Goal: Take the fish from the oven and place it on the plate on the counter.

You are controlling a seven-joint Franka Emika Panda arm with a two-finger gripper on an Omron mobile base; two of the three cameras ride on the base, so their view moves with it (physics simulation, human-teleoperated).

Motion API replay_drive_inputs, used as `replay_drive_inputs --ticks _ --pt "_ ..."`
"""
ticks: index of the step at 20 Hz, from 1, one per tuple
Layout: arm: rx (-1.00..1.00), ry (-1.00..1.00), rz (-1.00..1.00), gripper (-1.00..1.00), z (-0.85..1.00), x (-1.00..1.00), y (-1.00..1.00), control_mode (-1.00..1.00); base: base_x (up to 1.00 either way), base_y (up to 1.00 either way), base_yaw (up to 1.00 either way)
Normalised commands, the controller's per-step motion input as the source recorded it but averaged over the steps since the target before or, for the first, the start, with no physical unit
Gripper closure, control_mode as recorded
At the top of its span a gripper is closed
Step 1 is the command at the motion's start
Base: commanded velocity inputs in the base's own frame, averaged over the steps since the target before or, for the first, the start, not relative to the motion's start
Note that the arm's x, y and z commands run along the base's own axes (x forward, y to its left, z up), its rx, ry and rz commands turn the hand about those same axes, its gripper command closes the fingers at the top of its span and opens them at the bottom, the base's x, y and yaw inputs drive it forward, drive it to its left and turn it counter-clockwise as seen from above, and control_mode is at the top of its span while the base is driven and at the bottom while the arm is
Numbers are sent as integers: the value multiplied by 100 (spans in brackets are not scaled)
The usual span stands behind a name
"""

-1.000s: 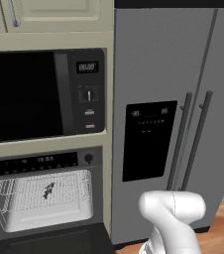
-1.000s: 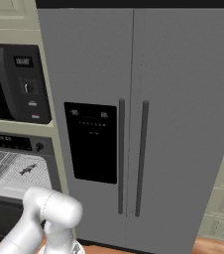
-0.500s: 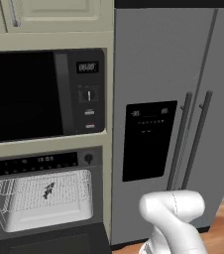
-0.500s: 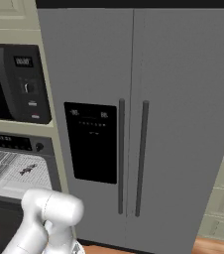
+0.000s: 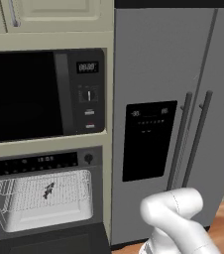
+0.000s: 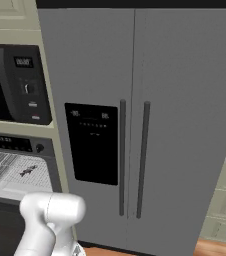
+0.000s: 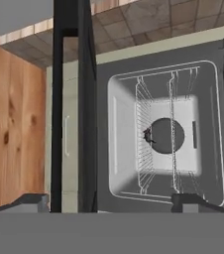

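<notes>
Oven point(image 5: 39, 198) is sitting w/ door down, light interior & wire rack point(image 5: 47, 191) showing. Fish point(image 5: 48, 190) is lying on rack near centre: tiny, slim, dark grey w/ lighter streak. In hand view it's showing at approx 9 o'clock of the round dark fan disc point(image 7: 166, 136). Gripper point(image 7: 116, 201) jaws are standing spread, holding nothing, short of the oven mouth.

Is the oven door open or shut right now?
Open. The oven shows its light interior and wire rack, with the fish lying on the rack; the dark door hangs down below the opening.
</notes>
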Motion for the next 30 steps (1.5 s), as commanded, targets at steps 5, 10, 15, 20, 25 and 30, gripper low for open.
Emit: replay_drive_inputs --ticks 5,10,15,20,25,30 --pt "0 -5 1 -100 78 -23 0 -100 0 0 0" --pt "0 0 0 -100 46 26 0 -100 0 0 0" --pt "0 0 0 -100 2 87 6 -100 0 0 0" --pt "0 0 0 -100 0 98 17 -100 0 0 0" --pt "0 0 0 -100 -15 100 5 -100 0 0 0" --pt "4 0 -5 -100 -13 76 -4 -100 0 0 0"
